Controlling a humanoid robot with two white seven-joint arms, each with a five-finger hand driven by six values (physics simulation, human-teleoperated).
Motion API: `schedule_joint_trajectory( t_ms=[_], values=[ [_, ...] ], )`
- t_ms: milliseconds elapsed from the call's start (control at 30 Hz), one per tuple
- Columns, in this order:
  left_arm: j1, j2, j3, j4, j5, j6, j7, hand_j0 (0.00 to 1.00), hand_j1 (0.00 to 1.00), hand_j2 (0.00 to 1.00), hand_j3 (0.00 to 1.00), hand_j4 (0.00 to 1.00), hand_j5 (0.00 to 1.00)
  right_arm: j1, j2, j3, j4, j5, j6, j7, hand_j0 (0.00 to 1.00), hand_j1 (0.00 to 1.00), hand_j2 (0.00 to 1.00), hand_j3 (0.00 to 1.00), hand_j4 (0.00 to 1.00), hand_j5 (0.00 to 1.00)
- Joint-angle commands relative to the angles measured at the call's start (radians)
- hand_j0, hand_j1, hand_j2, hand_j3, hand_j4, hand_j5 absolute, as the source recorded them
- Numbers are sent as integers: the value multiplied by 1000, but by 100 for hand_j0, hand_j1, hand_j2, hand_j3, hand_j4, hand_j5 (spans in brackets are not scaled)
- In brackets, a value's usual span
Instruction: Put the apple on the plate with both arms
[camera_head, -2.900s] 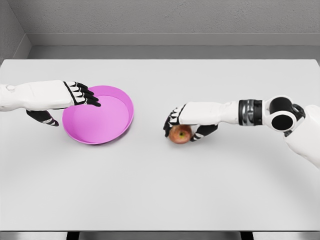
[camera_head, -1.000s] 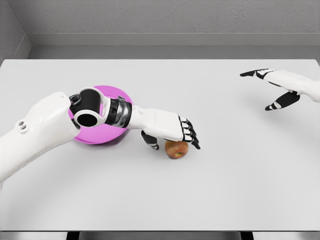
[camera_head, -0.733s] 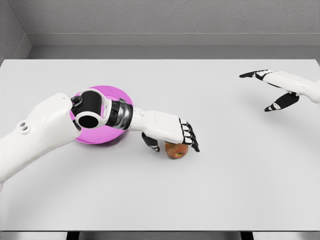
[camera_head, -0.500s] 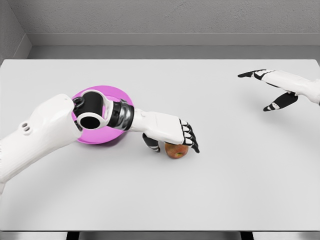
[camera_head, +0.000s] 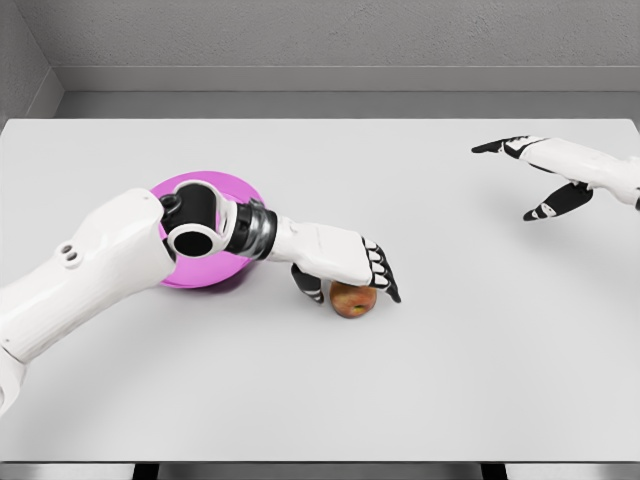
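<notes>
We list first the white table (camera_head: 330, 400), which fills most of the head view beneath a grey back wall (camera_head: 330, 35).

Next we record the left arm (camera_head: 100, 265), entering from the lower left and reaching across the table towards the middle; its elbow joint covers part of the plate.

The pink plate (camera_head: 240, 188) sits left of centre on the table, only its far rim and near edge showing around the arm.

The right hand (camera_head: 545, 175) is at the upper right, raised above the table well apart from everything else, fingers spread and holding nothing.

The left hand (camera_head: 345, 268) lies over the apple, fingers curved down on its far and right side, thumb at its left; we note gaps at the thumb and fingertips: the grasp is not yet closed.

The apple (camera_head: 352, 300), red and yellow, rests on the table just right of the plate, not on it.
</notes>
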Motion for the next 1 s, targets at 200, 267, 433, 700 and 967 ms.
schedule_joint_trajectory(
  t_ms=[200, 267, 433, 700, 967],
  values=[
    [-2, -1, -17, -1, 7, 2, 0, 83, 83, 83, 83, 83, 83, 0, -1, 0, -1, -8, 3, 0, 100, 100, 100, 100, 100, 100],
    [-2, 1, -17, -1, 7, 2, 0, 82, 82, 82, 82, 82, 82, 0, -1, 0, -1, -6, 3, 0, 100, 100, 100, 100, 100, 100],
    [-2, 1, -31, -1, 7, 2, 0, 74, 74, 74, 74, 74, 74, 0, -2, 0, -1, -6, 3, 0, 100, 100, 100, 100, 100, 100],
    [-3, 2, -38, -4, 7, 2, 0, 51, 51, 51, 51, 51, 51, -2, -6, 0, -18, -8, 3, 0, 100, 100, 100, 100, 100, 100],
    [-28, 34, -24, -50, 24, 2, 0, 38, 38, 38, 38, 38, 38, 0, -4, 0, -21, -8, 3, 0, 100, 100, 100, 100, 100, 100]
  ],
)
